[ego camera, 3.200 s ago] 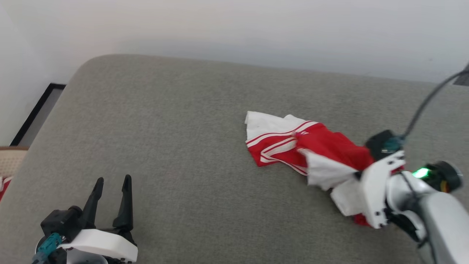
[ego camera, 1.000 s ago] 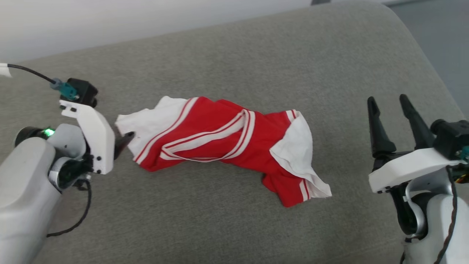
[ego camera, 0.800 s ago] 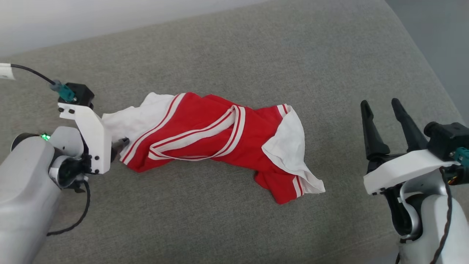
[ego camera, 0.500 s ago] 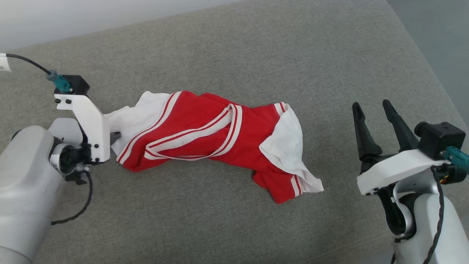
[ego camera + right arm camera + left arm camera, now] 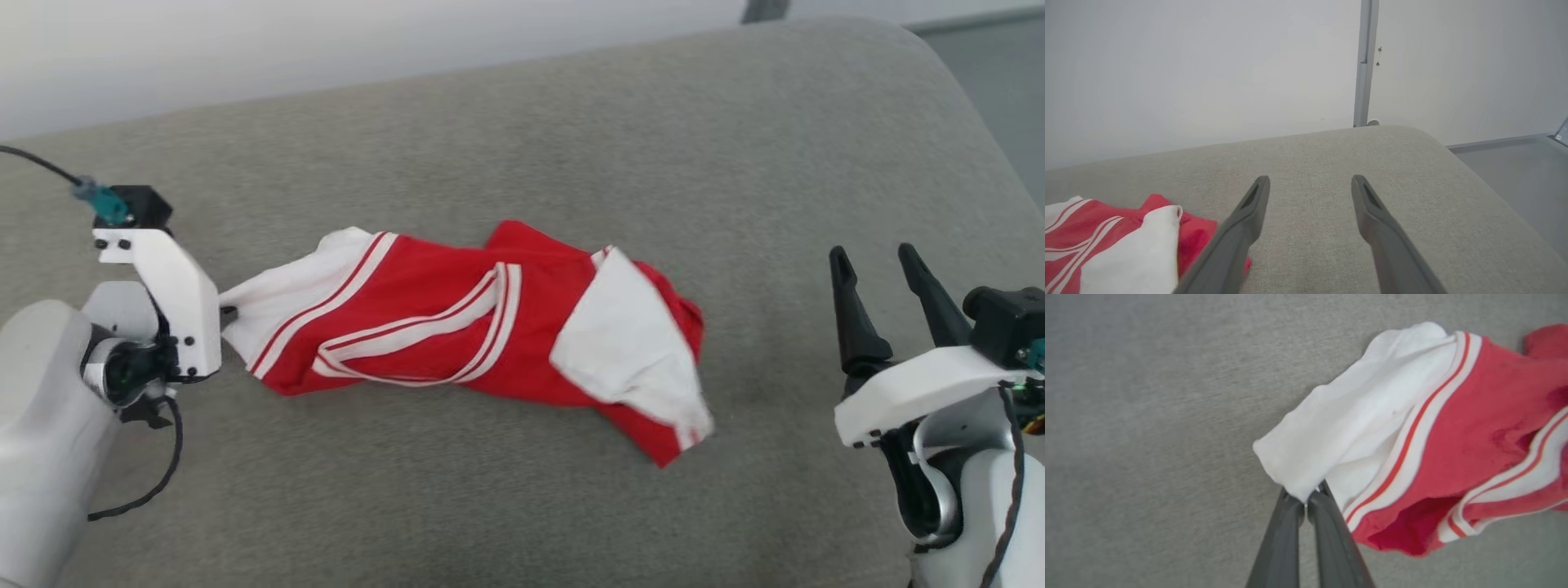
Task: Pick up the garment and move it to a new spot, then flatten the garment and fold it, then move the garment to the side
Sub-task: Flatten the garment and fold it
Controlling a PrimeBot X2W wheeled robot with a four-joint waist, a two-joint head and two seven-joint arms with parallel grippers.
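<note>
One crumpled, striped jersey garment (image 5: 457, 331)

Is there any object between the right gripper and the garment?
Nothing visible does. Bare grey cushion lies between the open right gripper and the garment, whose far white sleeve the left gripper pinches.

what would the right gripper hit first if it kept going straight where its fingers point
Nothing close: the open right gripper points over bare grey cushion, the red-and-white jersey off to its left. Probably the white wall beyond, unless it grazes the cushion first; depth is unclear.
</note>
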